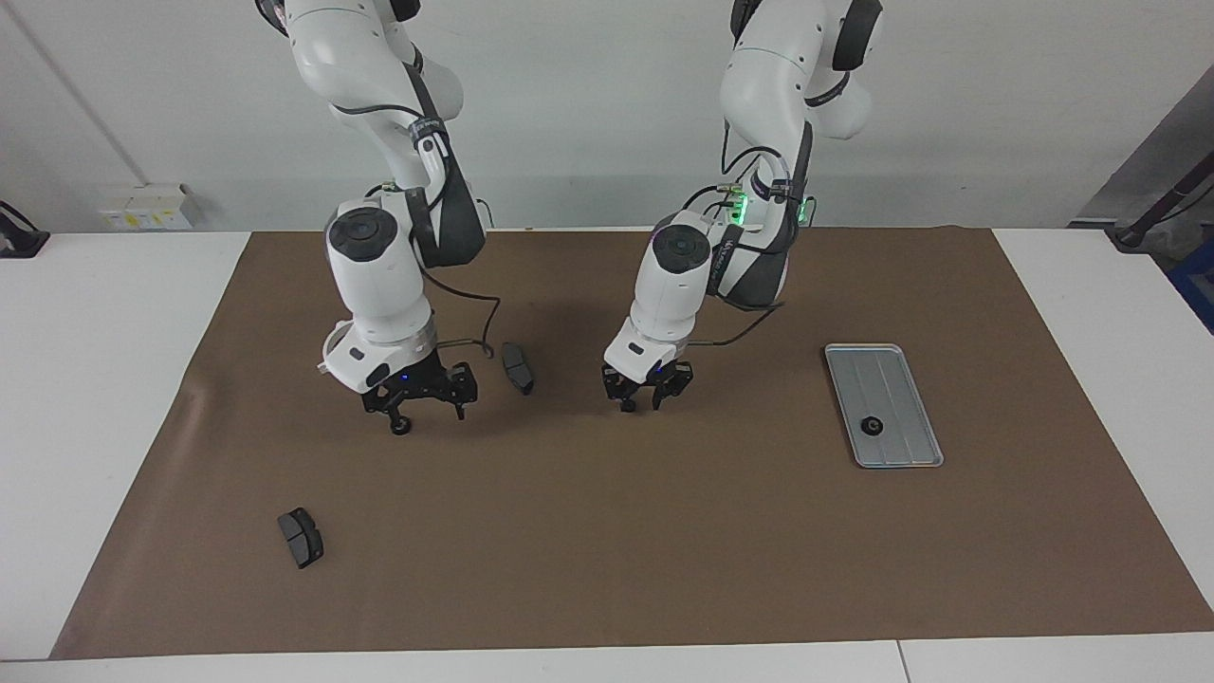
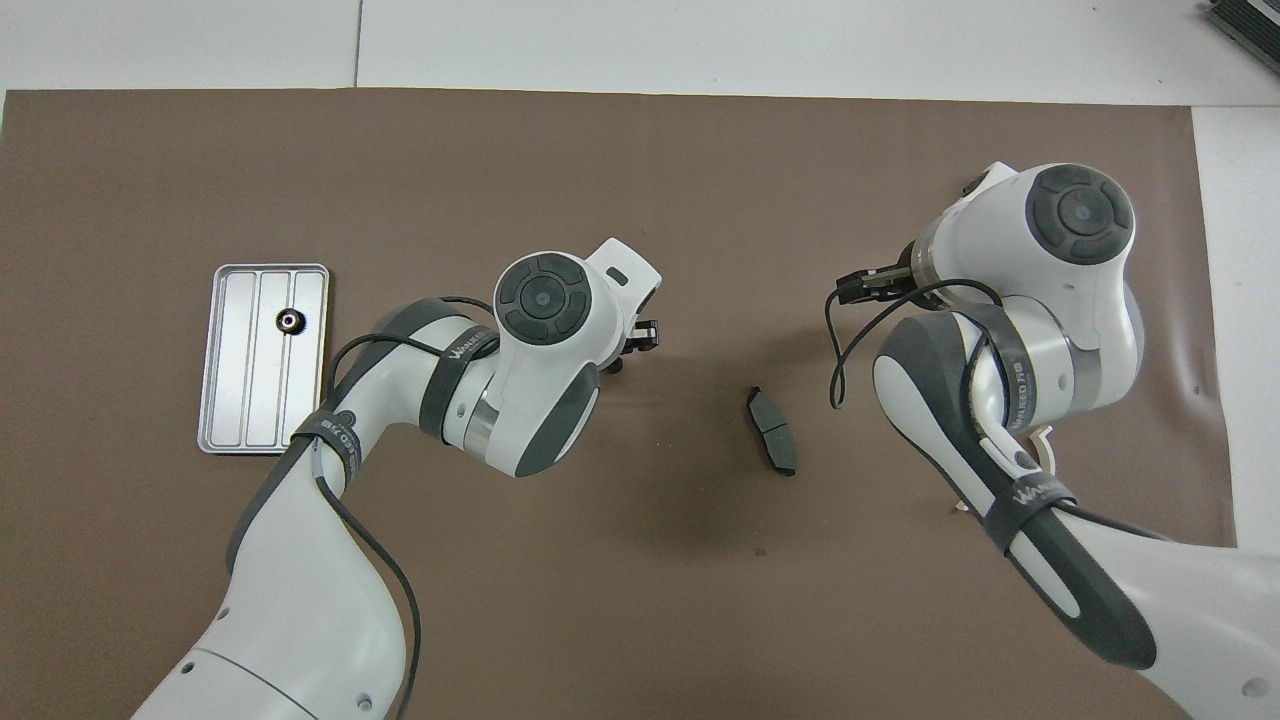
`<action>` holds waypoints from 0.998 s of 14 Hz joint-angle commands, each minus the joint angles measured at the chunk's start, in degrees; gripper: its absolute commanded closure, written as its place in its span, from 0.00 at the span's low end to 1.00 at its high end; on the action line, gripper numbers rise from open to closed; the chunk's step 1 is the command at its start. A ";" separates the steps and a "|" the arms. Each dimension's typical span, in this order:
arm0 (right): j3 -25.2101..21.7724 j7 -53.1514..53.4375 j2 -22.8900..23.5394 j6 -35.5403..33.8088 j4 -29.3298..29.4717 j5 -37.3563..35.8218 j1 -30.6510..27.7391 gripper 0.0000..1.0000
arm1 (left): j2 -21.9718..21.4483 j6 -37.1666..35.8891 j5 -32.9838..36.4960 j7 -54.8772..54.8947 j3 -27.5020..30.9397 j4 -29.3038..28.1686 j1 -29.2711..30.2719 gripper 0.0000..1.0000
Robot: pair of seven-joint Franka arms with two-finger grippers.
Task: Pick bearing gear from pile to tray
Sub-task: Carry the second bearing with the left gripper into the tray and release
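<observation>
The bench point(image 1: 114, 379) carries a brown mat. The silver-grey grooved metal tray point(image 1: 910, 446) lies beside my left gripper point(image 1: 645, 403), which hangs empty, fingers apart. One small black round gear point(image 1: 870, 426) already lies in the tray. My right gripper point(image 1: 424, 415) is open and empty.

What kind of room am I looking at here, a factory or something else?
Probably a robotics lab or test bench, not a factory line: two white robot arms work over a brown mat on a plain white table, sorting parts into a small metal tray.
</observation>
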 commanded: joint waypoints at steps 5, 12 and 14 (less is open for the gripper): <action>-4.09 -9.77 -1.13 5.58 -8.87 3.65 -0.39 0.00 | 0.80 4.81 0.12 -0.22 0.95 -3.47 -2.37 0.48; -5.24 -15.85 0.37 9.90 -11.86 8.68 -0.47 0.10 | 0.98 3.93 0.21 -0.22 0.95 -3.12 -2.55 0.71; -5.41 -17.07 0.63 9.99 -12.31 8.68 -0.47 0.30 | 0.98 3.93 0.21 -0.13 0.95 -3.12 -2.55 0.83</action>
